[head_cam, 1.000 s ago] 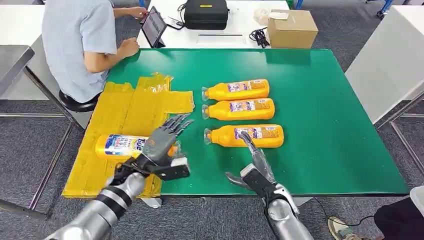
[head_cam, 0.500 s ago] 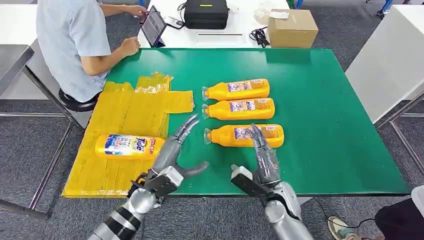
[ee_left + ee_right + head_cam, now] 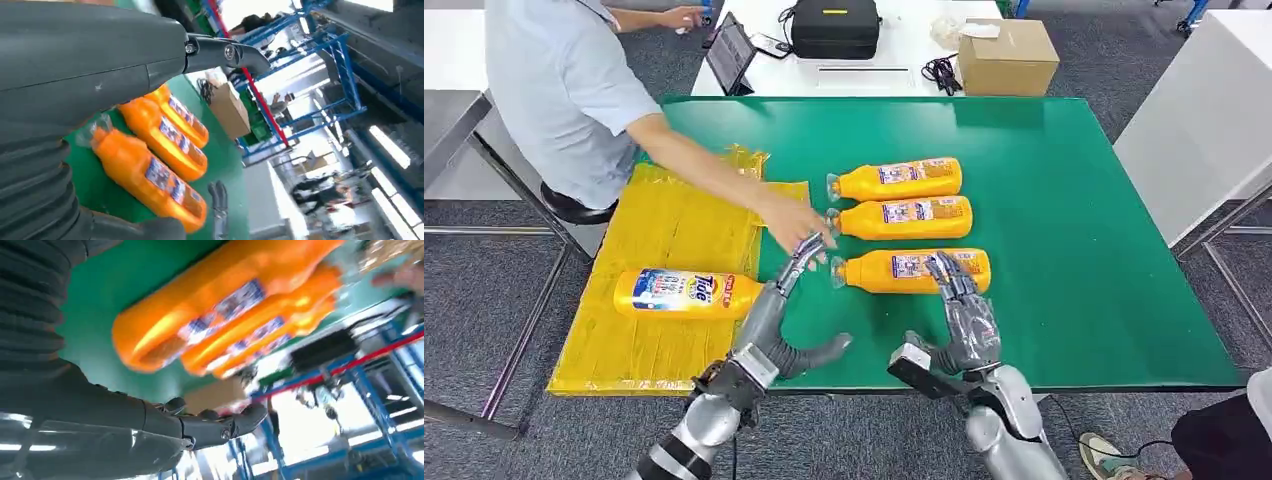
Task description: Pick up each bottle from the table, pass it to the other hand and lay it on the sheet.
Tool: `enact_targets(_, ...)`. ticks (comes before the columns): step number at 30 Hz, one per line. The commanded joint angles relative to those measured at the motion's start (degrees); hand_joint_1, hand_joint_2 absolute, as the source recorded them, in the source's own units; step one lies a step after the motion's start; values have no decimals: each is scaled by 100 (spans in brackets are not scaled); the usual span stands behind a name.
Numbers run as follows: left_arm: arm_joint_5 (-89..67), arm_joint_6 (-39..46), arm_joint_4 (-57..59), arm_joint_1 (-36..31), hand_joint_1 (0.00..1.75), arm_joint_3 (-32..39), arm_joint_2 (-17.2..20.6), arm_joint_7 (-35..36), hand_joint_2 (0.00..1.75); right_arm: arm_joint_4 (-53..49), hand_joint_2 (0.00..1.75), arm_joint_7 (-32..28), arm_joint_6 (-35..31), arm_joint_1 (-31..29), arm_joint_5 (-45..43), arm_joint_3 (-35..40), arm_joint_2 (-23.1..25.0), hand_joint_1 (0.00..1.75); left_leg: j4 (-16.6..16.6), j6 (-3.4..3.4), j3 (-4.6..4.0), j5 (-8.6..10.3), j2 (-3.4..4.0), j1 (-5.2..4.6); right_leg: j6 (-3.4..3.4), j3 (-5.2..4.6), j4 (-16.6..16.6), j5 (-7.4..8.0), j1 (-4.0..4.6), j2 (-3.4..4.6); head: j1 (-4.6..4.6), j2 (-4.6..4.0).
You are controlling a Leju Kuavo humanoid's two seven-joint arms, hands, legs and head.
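Observation:
Three orange bottles lie side by side on the green table, caps to the left: the far one, the middle one and the nearest one. A yellow-and-blue bottle lies on the yellow sheet. My left hand is open, fingers stretched toward the nearest bottle's cap, holding nothing. My right hand is open just in front of that bottle, fingertips over its near edge. A person's hand reaches in beside the bottle caps, just above my left fingertips.
The person in a grey shirt sits at the table's left corner. On the white table behind stand a tablet, a black bag and a cardboard box. Another white table stands at the right.
My left hand left the bottle on the sheet and moved right toward the nearest orange bottle. My right hand moved toward that bottle. The person's arm reached across the sheet to the caps.

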Motion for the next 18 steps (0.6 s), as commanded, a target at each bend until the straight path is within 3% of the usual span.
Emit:
enact_targets(1, 551, 354, 765, 129, 0, -425, -116, -18, 175, 700, 175, 318, 315, -901, 129, -48, -611, 0, -2, -3, 12, -4, 12, -7, -5, 13, -5, 0, -6, 9, 2, 0)
enact_targets(5, 559, 516, 732, 114, 0, -610, -52, 10, 175, 718, 175, 371, 837, -917, -117, 102, -576, 0, -3, -6, 11, -3, 9, -9, -9, 11, -6, 1, -6, 5, 2, 0)
enact_targets(7, 523, 540, 714, 104, 0, -644, -41, 59, 175, 698, 175, 198, 1720, -971, -970, 48, -487, 0, -2, -10, 13, -4, 9, -7, -12, 12, -7, 0, -3, 5, 0, 0)
enact_targets(11, 438, 550, 896, -27, 0, -688, -105, 254, 175, 842, 175, 484, 2618, -1431, -1498, 127, -501, 0, 7, -15, 19, -14, 31, 3, -19, 13, 1, -2, 5, 25, 0, 0)
enact_targets(18, 330, 523, 1012, -132, 0, -755, -170, 366, 175, 1007, 175, 733, 2850, -1729, -1516, 381, -691, 0, 4, -6, 12, -4, 14, 1, -9, 11, -3, 2, 2, 9, 2, 0)
